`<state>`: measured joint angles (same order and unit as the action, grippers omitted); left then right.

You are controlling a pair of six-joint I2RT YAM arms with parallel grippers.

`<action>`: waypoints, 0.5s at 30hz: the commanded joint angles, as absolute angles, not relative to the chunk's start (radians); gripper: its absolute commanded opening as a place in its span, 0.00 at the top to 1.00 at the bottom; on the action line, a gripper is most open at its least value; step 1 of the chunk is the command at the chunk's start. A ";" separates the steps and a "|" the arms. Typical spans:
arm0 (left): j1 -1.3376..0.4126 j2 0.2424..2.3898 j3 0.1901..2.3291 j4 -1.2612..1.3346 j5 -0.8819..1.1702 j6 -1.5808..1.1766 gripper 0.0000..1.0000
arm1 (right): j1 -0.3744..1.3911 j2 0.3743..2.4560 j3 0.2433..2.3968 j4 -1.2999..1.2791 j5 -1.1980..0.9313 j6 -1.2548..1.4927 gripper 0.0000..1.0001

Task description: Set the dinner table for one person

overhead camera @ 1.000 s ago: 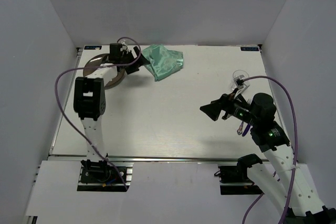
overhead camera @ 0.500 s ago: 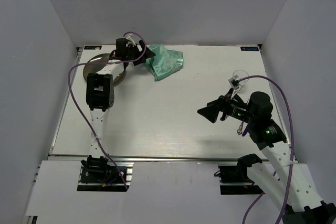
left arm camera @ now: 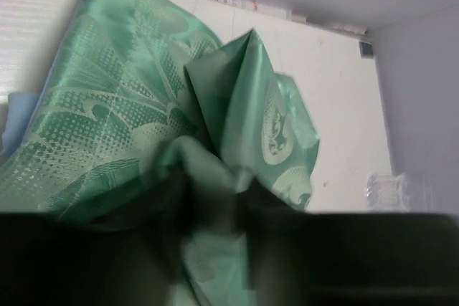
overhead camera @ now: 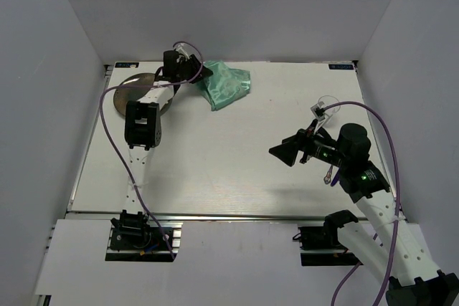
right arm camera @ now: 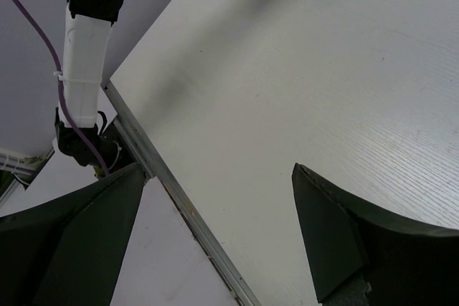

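My left gripper (overhead camera: 203, 73) is reached out to the back of the dinner table (overhead camera: 229, 170), left of centre, and its fingers are pinched on the left edge of the mint-green patterned cloth (overhead camera: 226, 85). In the left wrist view the shiny fabric (left arm camera: 136, 98) is gathered into a peaked fold that runs down into the narrow gap between the dark fingers (left arm camera: 208, 202), so I read that as a grasp on the cloth. The rest of the cloth lies crumpled on the tabletop near the back edge. Just left of it, under the left arm, sits a round plate (overhead camera: 133, 92) flat on the table.

My right gripper (overhead camera: 285, 152) hangs over the right half of the table with its jaws spread wide and nothing between them. Its wrist view shows bare white tabletop (right arm camera: 301, 84) and the metal rail between the two fingers (right arm camera: 215, 177). A clear glass (overhead camera: 327, 104) stands beyond the right arm, well apart from the cloth and plate. The metal rail (overhead camera: 215, 214) runs along the table's near edge, in front of both arm bases.
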<state>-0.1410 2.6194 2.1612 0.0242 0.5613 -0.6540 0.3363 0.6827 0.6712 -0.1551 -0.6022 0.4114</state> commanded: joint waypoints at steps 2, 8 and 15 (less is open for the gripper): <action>-0.147 2.586 2.192 0.063 0.636 -0.657 0.91 | 0.339 0.670 0.699 -0.115 -0.583 0.400 0.11; -0.190 2.372 2.047 0.164 0.747 -0.641 1.00 | 0.337 0.687 0.664 -0.072 -0.509 0.439 0.11; -0.330 2.007 1.495 0.345 0.686 -0.548 0.99 | 0.336 0.742 0.650 -0.074 -0.313 0.540 0.11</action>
<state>-0.2527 2.1921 1.6440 0.2062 0.6624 -0.5991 0.3359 0.7322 0.6559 -0.1089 -0.4328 0.4824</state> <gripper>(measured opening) 0.038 0.891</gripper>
